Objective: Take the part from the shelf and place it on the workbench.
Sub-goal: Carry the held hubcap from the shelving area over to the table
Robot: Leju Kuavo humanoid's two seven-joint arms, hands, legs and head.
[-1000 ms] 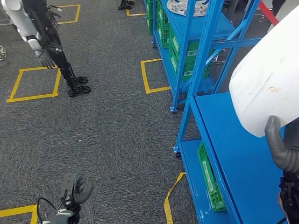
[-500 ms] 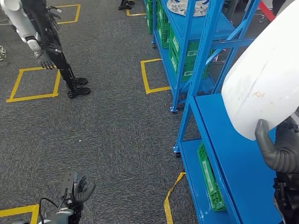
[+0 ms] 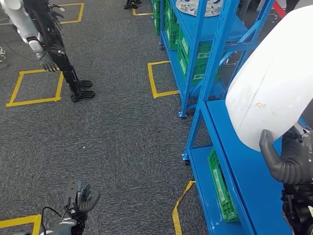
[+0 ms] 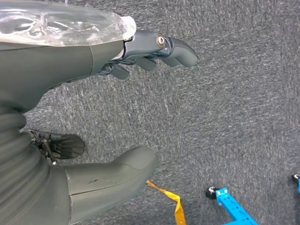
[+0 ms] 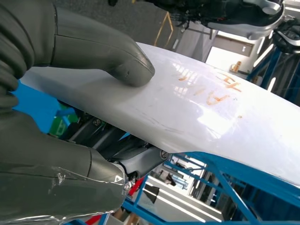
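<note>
The right hand has its fingers closed on the white part: in the right wrist view the thumb presses flat on the part's glossy upper face beside some orange writing, while the other fingers clamp from beneath, near one edge. The part is off the shelf, held in the air above the blue shelf deck at the near rack, its far end tilted upward and reaching well beyond the hand. The left hand hangs low over the grey carpet, fingers apart with a wide gap to the thumb, holding nothing. The step in hand looks like carrying the part away from the rack toward the worktop, which none of the views shows. To do it well, the pinch should stay firm, since the panel is smooth, long and gripped off-centre, so it will want to swing or slip; turning slowly and keeping its raised end clear of the blue uprights seems wise, and the free left hand could steady the far end. Counted: 1 white part held, 2 blue racks in line, 3 groups of green crates low in the racks, 2 other robots standing across the carpet, and several yellow tape squares on the floor.
</note>
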